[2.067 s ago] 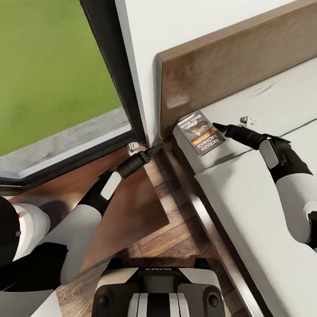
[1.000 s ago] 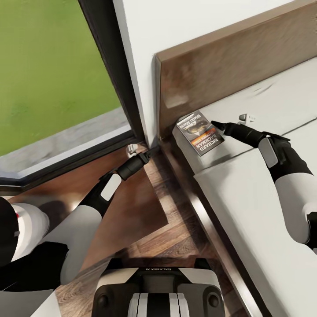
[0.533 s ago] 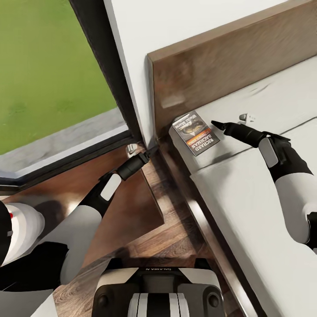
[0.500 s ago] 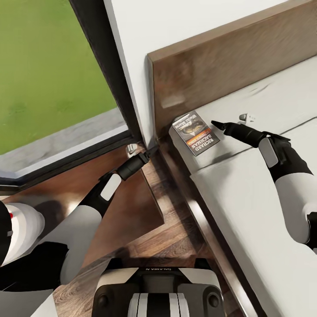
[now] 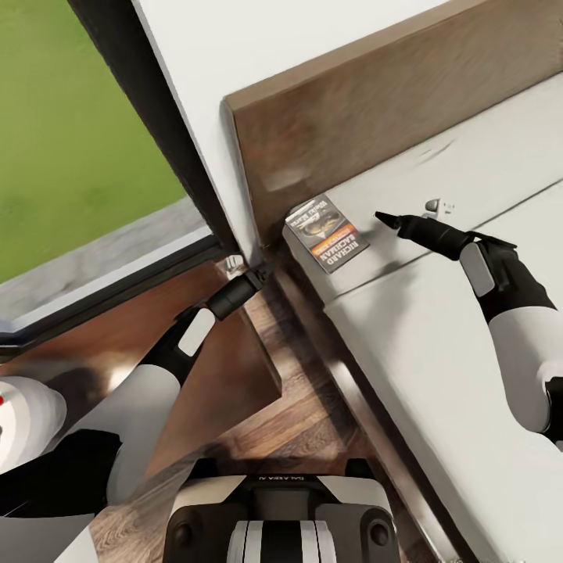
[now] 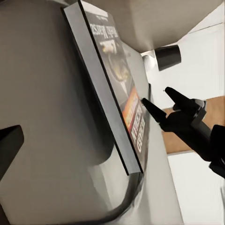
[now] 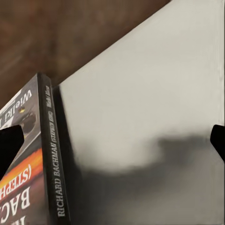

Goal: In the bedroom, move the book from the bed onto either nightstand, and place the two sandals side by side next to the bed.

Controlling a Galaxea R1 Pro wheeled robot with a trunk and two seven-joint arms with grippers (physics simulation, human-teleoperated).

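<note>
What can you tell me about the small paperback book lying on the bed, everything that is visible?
The small thin paperback book with a dark cover lies flat, face up, on the light-grey mattress near the corner by the dark-brown wooden headboard. Its cover shows a grey picture, an orange-red band and white lettering; the spine reads Richard Bachman. The right claw points at it from close by, not touching.
</note>
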